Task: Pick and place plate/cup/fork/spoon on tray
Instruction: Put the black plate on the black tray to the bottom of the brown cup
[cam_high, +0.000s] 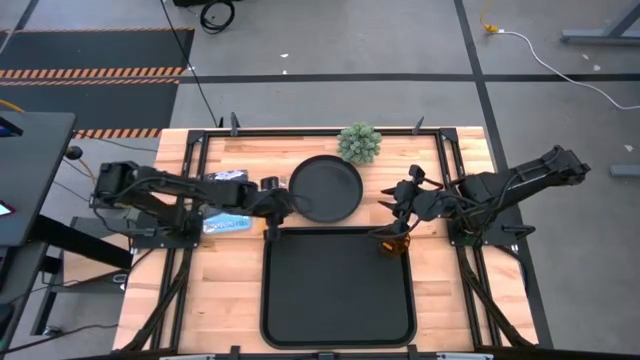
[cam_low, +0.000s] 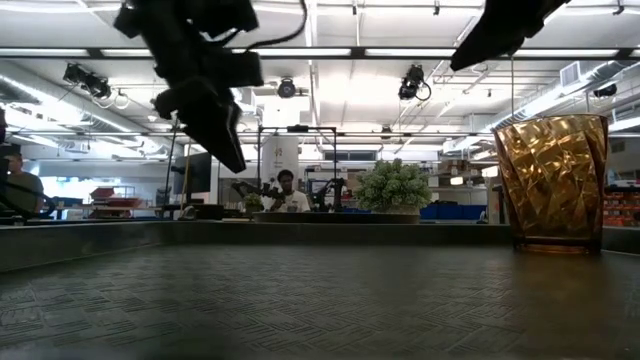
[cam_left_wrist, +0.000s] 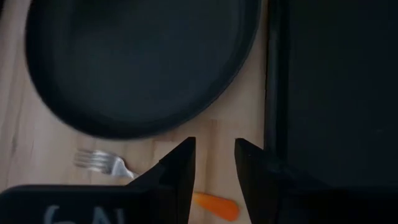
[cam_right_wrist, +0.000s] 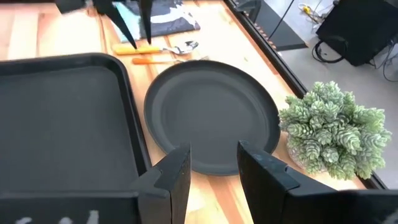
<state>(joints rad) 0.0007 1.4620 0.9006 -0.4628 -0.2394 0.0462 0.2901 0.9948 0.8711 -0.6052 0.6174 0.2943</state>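
Note:
The black tray lies at the table's near middle. The amber cup stands upright in its far right corner and also shows in the low view. The round black plate lies on the wood just beyond the tray. The fork and the spoon lie on the wood left of the plate. My left gripper is open above the fork's orange handle, touching nothing. My right gripper is open and empty, beside the plate's right edge and beyond the cup.
A green bushy plant stands at the table's far edge behind the plate. A blue and white packet lies on the wood under my left arm. A person shows in the room beyond the table.

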